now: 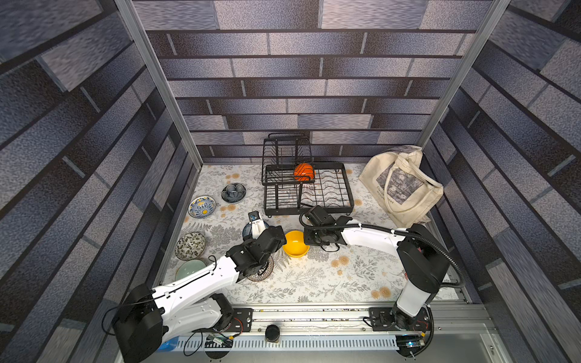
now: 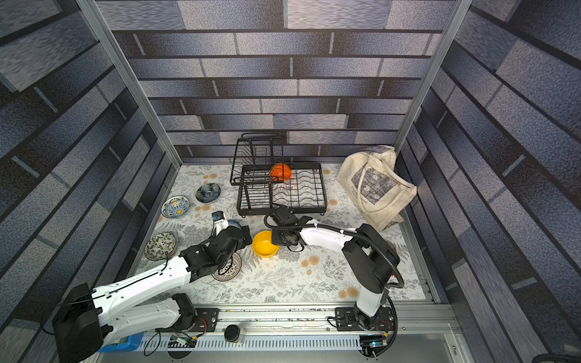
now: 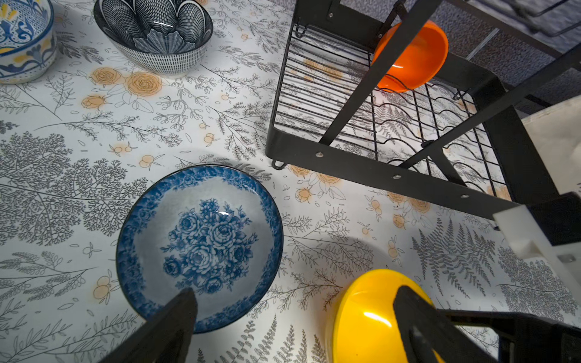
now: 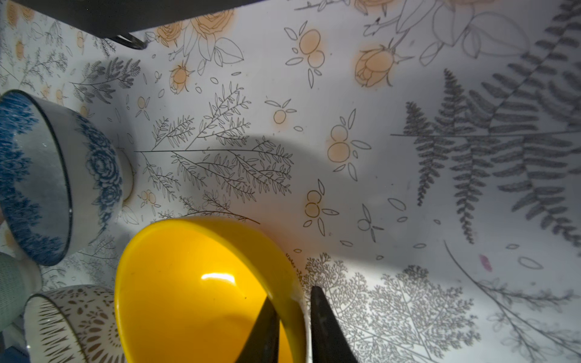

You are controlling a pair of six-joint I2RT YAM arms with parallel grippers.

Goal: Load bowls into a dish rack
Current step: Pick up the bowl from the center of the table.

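Yellow bowl (image 4: 195,283) gripped at rim
Right gripper (image 4: 291,294) pinches it; left gripper (image 3: 295,290) hangs wide open by blue bowl (image 3: 201,245).

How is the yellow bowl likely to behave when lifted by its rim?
The yellow bowl looks rigid, so it should not flex. Its glossy surface may prove slippery in the right gripper, which pinches the rim with one finger inside and one outside. Held at one edge only, it will probably tilt and hang down.
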